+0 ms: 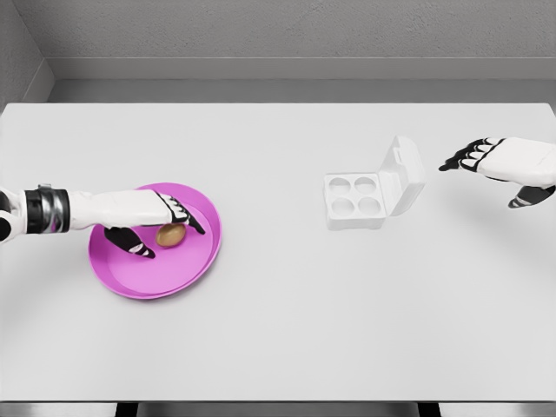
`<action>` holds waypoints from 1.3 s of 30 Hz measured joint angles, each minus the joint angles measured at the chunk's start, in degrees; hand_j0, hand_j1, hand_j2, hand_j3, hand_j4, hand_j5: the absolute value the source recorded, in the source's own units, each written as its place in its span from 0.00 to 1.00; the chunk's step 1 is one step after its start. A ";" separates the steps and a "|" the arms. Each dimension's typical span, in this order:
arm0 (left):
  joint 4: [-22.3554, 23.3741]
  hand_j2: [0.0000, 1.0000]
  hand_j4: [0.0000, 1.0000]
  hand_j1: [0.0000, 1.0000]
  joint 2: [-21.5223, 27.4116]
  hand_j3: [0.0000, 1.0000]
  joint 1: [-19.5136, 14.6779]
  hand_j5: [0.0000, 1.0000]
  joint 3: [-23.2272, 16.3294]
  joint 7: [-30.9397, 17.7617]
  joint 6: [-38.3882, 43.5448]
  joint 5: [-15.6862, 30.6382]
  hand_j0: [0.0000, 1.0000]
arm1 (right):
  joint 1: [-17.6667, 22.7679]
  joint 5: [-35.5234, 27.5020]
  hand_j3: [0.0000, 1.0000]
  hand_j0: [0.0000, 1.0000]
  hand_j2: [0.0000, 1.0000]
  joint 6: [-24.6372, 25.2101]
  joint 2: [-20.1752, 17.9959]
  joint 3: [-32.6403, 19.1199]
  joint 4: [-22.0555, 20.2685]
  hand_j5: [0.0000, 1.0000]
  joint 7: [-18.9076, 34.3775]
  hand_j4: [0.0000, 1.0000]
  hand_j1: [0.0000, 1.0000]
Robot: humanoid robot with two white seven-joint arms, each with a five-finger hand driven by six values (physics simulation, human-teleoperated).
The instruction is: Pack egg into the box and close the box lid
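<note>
A brown egg (170, 235) lies on a pink plate (174, 280) at the left of the white table. My left hand (161, 227) hovers over the plate with its fingers spread on either side of the egg, not closed on it. A white egg box (354, 200) with four empty cups stands right of the middle, its lid (403, 176) raised at the right side. My right hand (486, 165) floats to the right of the lid, fingers relaxed and holding nothing.
The white table (278, 330) stands short of a grey wall at the back and its front edge runs along the bottom of the view.
</note>
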 measured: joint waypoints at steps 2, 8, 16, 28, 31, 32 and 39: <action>0.00 0.84 0.84 0.84 0.00 0.84 0.00 0.84 -0.07 -0.04 0.00 -0.01 0.84 | -0.18 0.03 1.00 1.00 1.00 0.00 -0.06 -0.12 0.04 1.00 0.00 1.00 1.00; -0.01 0.78 0.78 0.78 0.00 0.78 -0.17 0.78 -0.13 -0.07 0.00 -0.02 0.78 | -0.26 0.06 1.00 1.00 1.00 0.00 -0.39 -0.21 0.04 1.00 0.00 1.00 1.00; 0.01 0.74 0.74 0.74 -0.12 0.74 -0.18 0.74 -0.29 -0.16 0.00 -0.03 0.74 | -0.26 0.40 1.00 1.00 1.00 0.00 -0.09 0.83 0.45 1.00 0.00 1.00 1.00; 0.05 0.55 0.55 0.55 -0.26 0.55 -0.09 0.55 -0.42 -0.30 0.01 -0.14 0.55 | -0.35 0.52 1.00 1.00 1.00 0.01 0.18 2.08 2.39 1.00 0.00 1.00 1.00; 0.01 0.51 0.51 0.51 -0.26 0.51 -0.09 0.51 -0.46 -0.34 0.01 -0.11 0.51 | -0.44 0.60 1.00 1.00 1.00 0.00 0.28 2.50 2.44 1.00 0.00 1.00 1.00; 0.01 0.50 0.50 0.50 -0.26 0.50 -0.09 0.50 -0.47 -0.34 0.01 -0.13 0.50 | -0.53 0.73 1.00 1.00 1.00 0.01 0.37 2.57 2.45 1.00 0.00 1.00 1.00; -0.94 0.42 0.42 0.42 -0.19 0.42 -0.26 0.42 -0.63 -0.33 -0.02 -0.27 0.42 | -1.32 1.22 1.00 1.00 1.00 0.01 0.52 2.75 2.47 1.00 0.00 1.00 1.00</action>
